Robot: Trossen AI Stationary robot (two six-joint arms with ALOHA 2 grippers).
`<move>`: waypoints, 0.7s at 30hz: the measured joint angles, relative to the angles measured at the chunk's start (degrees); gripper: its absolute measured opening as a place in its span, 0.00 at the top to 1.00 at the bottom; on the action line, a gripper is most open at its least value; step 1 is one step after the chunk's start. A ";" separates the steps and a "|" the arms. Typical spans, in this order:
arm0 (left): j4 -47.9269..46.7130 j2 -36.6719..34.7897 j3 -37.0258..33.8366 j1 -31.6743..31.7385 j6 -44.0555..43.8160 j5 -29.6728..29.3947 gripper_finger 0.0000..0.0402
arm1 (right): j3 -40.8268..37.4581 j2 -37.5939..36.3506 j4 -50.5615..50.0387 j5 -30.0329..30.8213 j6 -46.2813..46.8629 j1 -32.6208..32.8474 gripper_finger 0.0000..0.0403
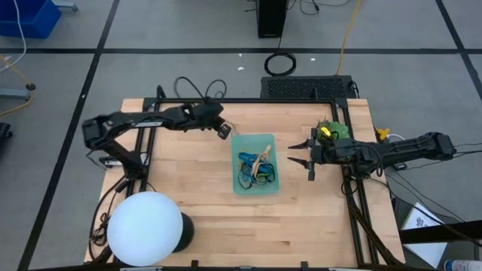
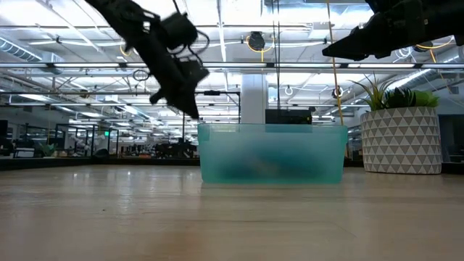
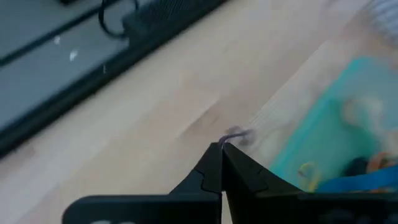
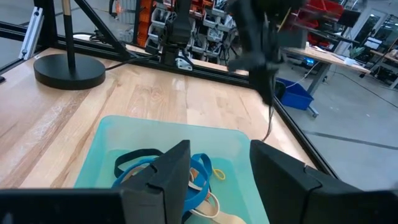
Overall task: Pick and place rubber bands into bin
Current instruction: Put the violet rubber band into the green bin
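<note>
My left gripper [image 3: 221, 148], pinched shut on a thin dark rubber band [image 3: 236, 135], hangs beside the bin's [image 1: 269, 139] far corner; released here, the band could fall outside. My right gripper [image 1: 301, 153] waits open.

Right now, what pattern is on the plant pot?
White with a grey triangle pattern on the plant pot, clearest in the low view.

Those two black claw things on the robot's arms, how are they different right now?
The left gripper is pinched shut and hangs just beyond the far left corner of the shallow translucent teal plastic bin; a thin dark rubber band seems to dangle from it. The right gripper stands open, empty, off the bin's right side. Both are dark two-finger claws raised above the wooden table.
</note>
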 joint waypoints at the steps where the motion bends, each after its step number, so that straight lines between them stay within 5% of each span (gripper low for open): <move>1: 0.33 -1.39 0.00 -0.23 0.27 0.01 0.99 | 0.00 0.00 0.02 0.00 0.00 0.00 0.60; 6: 4.81 -8.72 0.02 -1.96 2.06 0.56 0.99 | 0.00 0.02 0.00 0.00 0.00 0.02 0.60; 11: 13.32 -13.41 0.04 -4.21 4.49 7.57 0.99 | 0.00 0.02 0.02 0.02 0.00 0.00 0.60; 16: 19.83 -14.44 0.07 -7.44 5.34 15.50 0.99 | 0.00 0.02 0.02 0.01 0.00 0.02 0.60; 21: 20.24 -13.16 0.09 -11.75 6.30 16.60 0.99 | 0.00 0.02 0.04 0.02 0.00 0.00 0.60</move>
